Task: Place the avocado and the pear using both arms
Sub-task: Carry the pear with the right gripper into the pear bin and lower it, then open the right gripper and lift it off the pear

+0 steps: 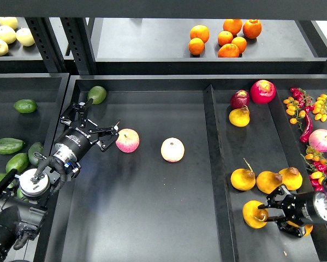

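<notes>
Several dark green avocados lie in the left bin; the long teardrop-shaped avocado is at its left edge. A lighter, rounder green avocado lies at the middle tray's far left corner. My left gripper is open and empty, between that rounder avocado and a pink apple. The golden pear lies in the right tray near the front. My right gripper is open, its fingertips at the pear's right side.
A second apple lies mid-tray. More yellow pears, red fruit and peppers fill the right trays. A raised divider separates the middle and right trays. Oranges sit on the shelf behind.
</notes>
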Available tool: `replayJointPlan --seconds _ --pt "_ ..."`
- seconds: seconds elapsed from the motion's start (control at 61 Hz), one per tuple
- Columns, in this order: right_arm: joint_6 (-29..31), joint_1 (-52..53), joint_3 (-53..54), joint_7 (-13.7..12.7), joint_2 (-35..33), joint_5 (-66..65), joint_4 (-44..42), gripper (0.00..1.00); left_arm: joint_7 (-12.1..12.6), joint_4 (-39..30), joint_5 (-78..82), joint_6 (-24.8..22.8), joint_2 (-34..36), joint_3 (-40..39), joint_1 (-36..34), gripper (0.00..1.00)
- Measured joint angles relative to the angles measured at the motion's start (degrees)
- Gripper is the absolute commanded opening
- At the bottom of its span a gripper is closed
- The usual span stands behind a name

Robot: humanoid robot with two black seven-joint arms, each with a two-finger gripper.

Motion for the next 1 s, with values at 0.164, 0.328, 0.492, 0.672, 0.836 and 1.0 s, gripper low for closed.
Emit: replayJointPlan --seconds 0.164,0.328,0.492,0.672,0.836,1.0 --pt "0.0 -0.9 0.4 0.0 0.6 -1.0 -0.7 0.12 0.0 0.0 0.0 0.0 0.0 0.0 0.0 0.99" --pt "0.0 -1.0 0.5 0.0 1.4 -1.2 -1.5 0.34 0.0 0.0 0.0 0.0 0.0 0.0 0.0 0.99" --pt "0.0 -1.0 0.6 0.0 1.8 -1.2 -1.9 0.47 0.0 -0.3 0.0 0.0 0.0 0.0 0.0 0.99" --pt "0.0 -0.8 0.6 0.0 1.8 -1.2 -1.9 0.64 0.0 -0.3 0.1 0.0 0.0 0.0 0.0 0.99" --pt "0.0 -0.8 0.9 0.0 1.8 -1.2 -1.9 1.0 0.0 -0.4 0.0 0.0 0.0 0.0 0.0 0.99" --pt "0.0 -0.5 2.3 0.0 0.8 -0.2 -1.3 1.0 0.0 -0.4 0.0 0.0 0.0 0.0 0.0 0.99"
